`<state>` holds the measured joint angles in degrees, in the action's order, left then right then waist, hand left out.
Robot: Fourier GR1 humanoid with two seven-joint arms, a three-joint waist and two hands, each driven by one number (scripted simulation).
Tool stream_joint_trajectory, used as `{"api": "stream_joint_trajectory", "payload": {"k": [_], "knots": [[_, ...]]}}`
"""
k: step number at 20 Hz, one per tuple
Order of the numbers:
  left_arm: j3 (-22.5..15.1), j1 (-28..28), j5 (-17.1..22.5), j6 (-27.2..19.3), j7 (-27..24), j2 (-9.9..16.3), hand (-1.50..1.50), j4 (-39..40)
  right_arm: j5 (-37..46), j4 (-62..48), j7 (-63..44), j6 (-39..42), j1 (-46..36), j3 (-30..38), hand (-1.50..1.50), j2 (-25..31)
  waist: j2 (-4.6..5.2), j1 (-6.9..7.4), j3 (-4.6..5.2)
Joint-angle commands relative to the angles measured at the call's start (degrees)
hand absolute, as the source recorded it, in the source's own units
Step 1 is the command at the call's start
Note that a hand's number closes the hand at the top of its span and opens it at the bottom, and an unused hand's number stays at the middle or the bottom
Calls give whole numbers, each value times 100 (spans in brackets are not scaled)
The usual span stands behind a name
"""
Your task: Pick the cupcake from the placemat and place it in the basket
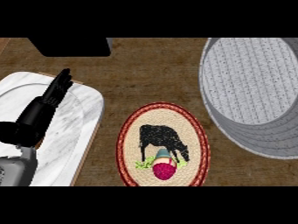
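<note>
The cupcake (164, 167) sits untouched on the oval placemat (129, 131), near its lower end, so the pick has not begun. The left hand (51, 98) rests over a marble tray (80, 144), fingers straight. The right hand is out of view and probably must reach in, grasp, then carry to the grey basket (267, 140).

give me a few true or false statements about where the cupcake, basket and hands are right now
1. The cupcake sits on the placemat. True.
2. The cupcake is already inside the basket. False: the basket holds nothing visible.
3. The left hand is open, over the marble tray. True.
4. The left hand is holding the cupcake. False: it is apart from it, holding nothing.
5. The basket lies left of the placemat. False: it is up and to the right.
</note>
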<state>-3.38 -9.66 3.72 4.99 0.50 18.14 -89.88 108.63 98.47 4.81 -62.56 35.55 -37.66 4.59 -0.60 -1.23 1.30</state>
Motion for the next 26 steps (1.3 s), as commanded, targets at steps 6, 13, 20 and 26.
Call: {"api": "stream_joint_trajectory", "payload": {"k": [6, 13, 20, 26], "knots": [[192, -149, 100, 211, -26, 63, 0, 162, 333, -829, -1086, 202, -1197, 58, -150, -434, 66, 85, -133], [-126, 86, -236, 38, -143, -240, 0, 26, 434, -1049, -1819, 882, -1974, 131, -150, -433, 68, 133, -132], [101, 34, -144, 167, 1, -209, 0, -36, 906, -1758, -2837, 1240, -2416, -355, -150, -442, 58, 122, -133], [151, 81, -189, 283, 345, -218, 0, -457, 940, -2078, -2835, 1795, -2799, -50, 150, -450, 52, 129, -132]]}}
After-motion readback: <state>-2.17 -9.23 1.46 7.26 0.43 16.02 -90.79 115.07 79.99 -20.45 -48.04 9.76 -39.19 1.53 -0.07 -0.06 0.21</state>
